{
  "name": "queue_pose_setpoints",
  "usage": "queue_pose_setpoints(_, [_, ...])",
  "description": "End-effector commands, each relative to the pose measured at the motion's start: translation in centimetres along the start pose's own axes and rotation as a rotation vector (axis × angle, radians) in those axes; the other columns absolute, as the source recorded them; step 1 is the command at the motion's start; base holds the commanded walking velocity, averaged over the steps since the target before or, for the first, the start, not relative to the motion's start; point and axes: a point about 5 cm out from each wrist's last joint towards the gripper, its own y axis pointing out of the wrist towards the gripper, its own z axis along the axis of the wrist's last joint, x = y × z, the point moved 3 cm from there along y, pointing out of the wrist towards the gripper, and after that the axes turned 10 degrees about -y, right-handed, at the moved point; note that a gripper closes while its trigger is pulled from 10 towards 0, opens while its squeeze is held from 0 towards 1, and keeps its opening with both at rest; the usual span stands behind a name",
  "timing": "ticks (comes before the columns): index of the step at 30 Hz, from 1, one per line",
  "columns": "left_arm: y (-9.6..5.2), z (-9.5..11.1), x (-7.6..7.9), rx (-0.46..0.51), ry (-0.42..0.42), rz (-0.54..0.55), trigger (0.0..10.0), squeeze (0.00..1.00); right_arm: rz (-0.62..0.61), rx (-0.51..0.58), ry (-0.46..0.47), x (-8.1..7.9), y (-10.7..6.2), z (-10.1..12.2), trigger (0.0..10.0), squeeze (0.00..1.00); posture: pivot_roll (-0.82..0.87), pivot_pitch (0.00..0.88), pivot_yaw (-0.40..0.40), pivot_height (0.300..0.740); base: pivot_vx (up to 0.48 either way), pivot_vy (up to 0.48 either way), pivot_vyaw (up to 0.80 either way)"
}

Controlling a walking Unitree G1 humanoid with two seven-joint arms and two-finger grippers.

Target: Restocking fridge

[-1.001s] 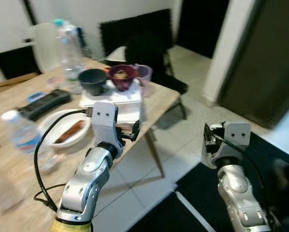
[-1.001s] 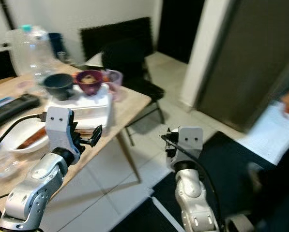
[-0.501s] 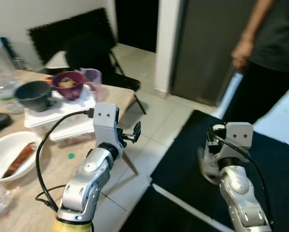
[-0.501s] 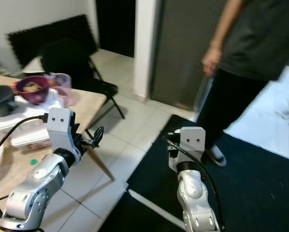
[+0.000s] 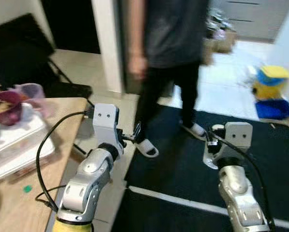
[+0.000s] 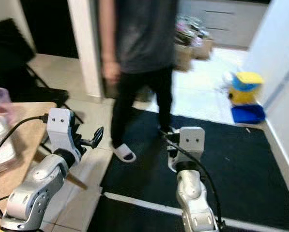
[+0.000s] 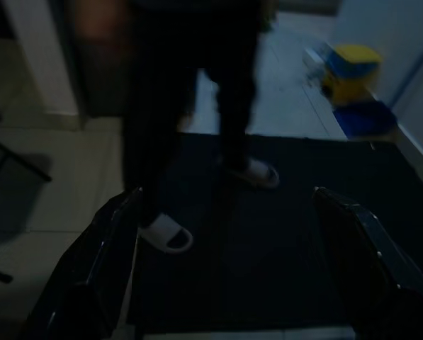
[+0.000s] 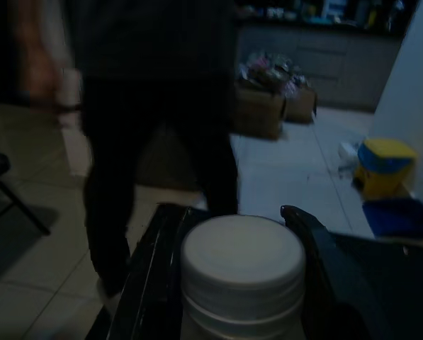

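A large black mat (image 5: 192, 164) with a flat, dull surface covers the lower right of the left eye view, laid over pale glossy floor tiles (image 5: 93, 67) that run up the left and across the upper right. A person (image 5: 171, 43) in a dark grey shirt and black trousers stands at the upper centre of that view, one white slipper (image 5: 146, 148) on the mat's edge, blocking the way ahead between the two arms. Behind them at upper left is a white door frame (image 5: 105, 43) and a black folding chair (image 5: 18, 53). At the lower left lies the light wooden tabletop (image 5: 62, 116), its corner rounded, carrying a white rectangular lidded box (image 5: 18, 145), a maroon bowl (image 5: 4, 104) and a translucent pink cup (image 5: 32, 92) on top of it. At the upper right a blurred yellow and blue plastic bucket (image 5: 271, 92) sits on the tiles, with cardboard boxes (image 6: 190, 43) of goods against grey cabinets further back.

The left tool (image 5: 136, 133) is raised at centre left, its black fingers (image 7: 112, 262) spread apart and holding nothing. The right tool (image 8: 232, 234) is clamped on a smooth white round-lidded jar (image 8: 241, 269), which sits between its fingers in the lower centre of the right wrist view. That view is dark, and no label or writing can be read on the jar or elsewhere.
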Motion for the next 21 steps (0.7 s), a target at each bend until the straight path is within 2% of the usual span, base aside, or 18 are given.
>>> queue_pose_setpoints(1, [-0.1,-0.5,0.0,-0.016,0.004,0.006,10.0,0.00,-0.014,0.019,-0.009,0.5,0.1,0.3,10.0,0.00,-0.05,0.143,0.033,0.740,0.000,0.000,-0.80])
queue_pose_setpoints(17, [-0.2,-1.1,-0.4,-0.029,0.006,0.017,10.0,0.00,-0.010,0.020,-0.008,0.3,0.1,0.2,10.0,0.00,-0.05,0.144,0.034,0.740,0.000,0.000,-0.80])
queue_pose_setpoints(21, [-0.7,-2.0,-1.6,-0.037,0.022,0.080,10.0,0.00,0.009,0.009,-0.008,-0.1,-0.1,-0.3,10.0,0.00,-0.05,0.145,0.034,0.740,0.000,0.000,-0.68])
